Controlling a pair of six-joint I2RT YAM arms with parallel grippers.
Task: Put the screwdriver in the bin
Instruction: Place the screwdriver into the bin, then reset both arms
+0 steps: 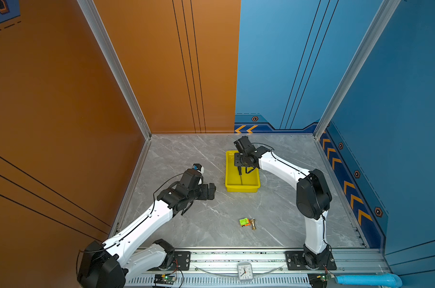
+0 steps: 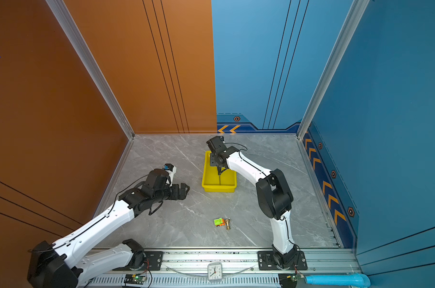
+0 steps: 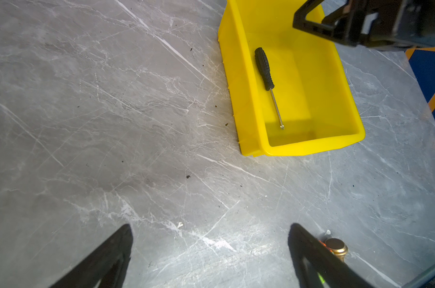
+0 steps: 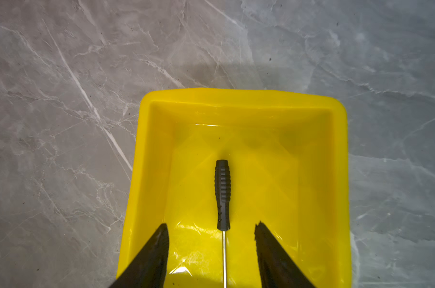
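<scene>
Screwdriver [image 4: 222, 194]: lay flat on the floor of the bin [image 4: 236, 96], nothing gripping it.
Right end effector [image 4: 211, 225]: above the bin, fingers apart on either side of the handle, clear of it.
Left end effector [image 3: 211, 226]: beside the bin over bare bench [image 3: 86, 124], fingers wide apart.
Left wrist view: showed the whole screwdriver.
Both top views: the right arm [image 1: 278, 164] covered part of it.

Noted: bin [image 4: 236, 96] bright glossy yellow; screwdriver [image 4: 222, 194] black ribbed handle, silver shaft; table [image 3: 111, 124] grey marble, white-veined; toy car [image 1: 244, 221], distant, apparently green and orange; fitting [image 1: 253, 223] brass-gold.
</scene>
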